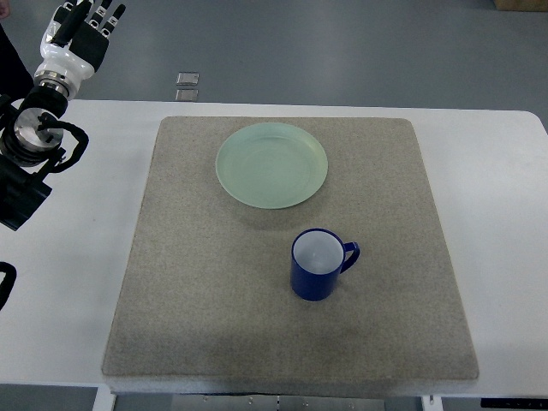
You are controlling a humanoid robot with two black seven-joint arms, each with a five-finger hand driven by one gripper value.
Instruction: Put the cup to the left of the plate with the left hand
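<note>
Blue cup [318, 265] upright on the grey mat [171, 282], below and a little right of the green plate [271, 164], near it but not touching. Handle turned to the right, away from the working arm. White inside, empty as far as could be told.

Left hand [81, 34] raised at the upper left corner, beyond the table [86, 214] edge and well apart from the cup. Fingers stretched out straight, nothing gripped. Right hand out of view.

Task judged not begun: mat left of the plate bare, cup untouched.

Judged rigid and fairly light, likely enamel or glazed ware, so smooth and apt to slip under a loose hold; liable to chip or dent if dropped. Best taken round the body from the left side, fingers wrapped about the wall below the rim, since the handle faced right. Firm, level hold called for, then a wide carry round or over the plate to avoid a knock.
</note>
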